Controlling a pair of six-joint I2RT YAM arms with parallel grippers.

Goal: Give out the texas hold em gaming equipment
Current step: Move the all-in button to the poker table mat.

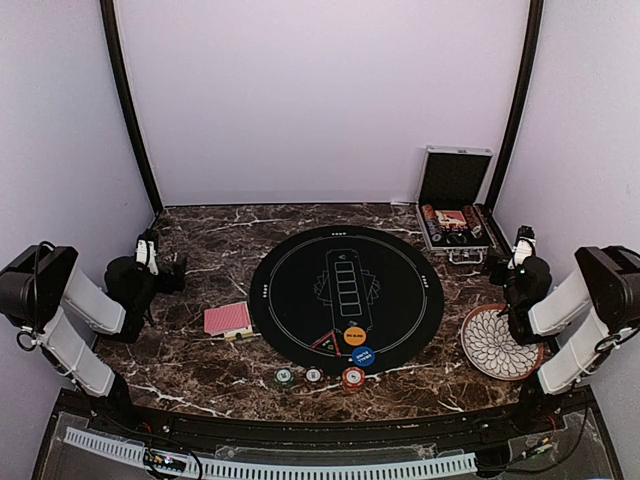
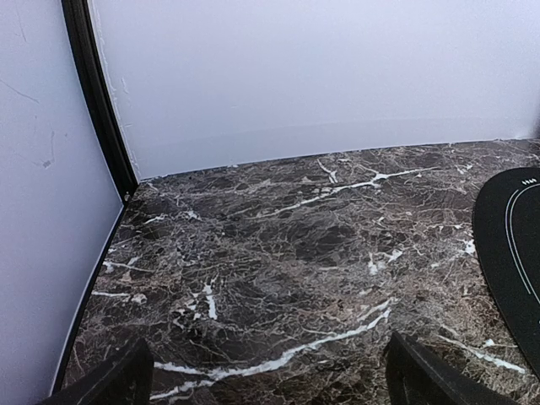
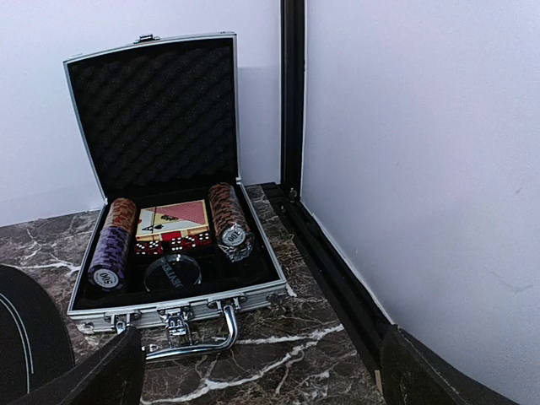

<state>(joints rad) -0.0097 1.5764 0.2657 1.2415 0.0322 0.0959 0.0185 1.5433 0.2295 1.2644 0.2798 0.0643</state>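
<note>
Our left tool (image 2: 270, 375) and right tool (image 3: 261, 375) stood wide, holding nothing. The cards (image 1: 227, 319) lay just left of the mat (image 1: 300, 270), the chips (image 1: 314, 376) before it; we judged a low, centred grip best.

The 2 arms sit folded, the left arm (image 1: 85, 305) left of the round mat (image 1: 345, 298) and the right arm (image 1: 565, 300) right of it, both well apart from it. The left gripper (image 1: 152, 258) and right gripper (image 1: 520, 255) hover level, jaws spread wide and empty.
</note>
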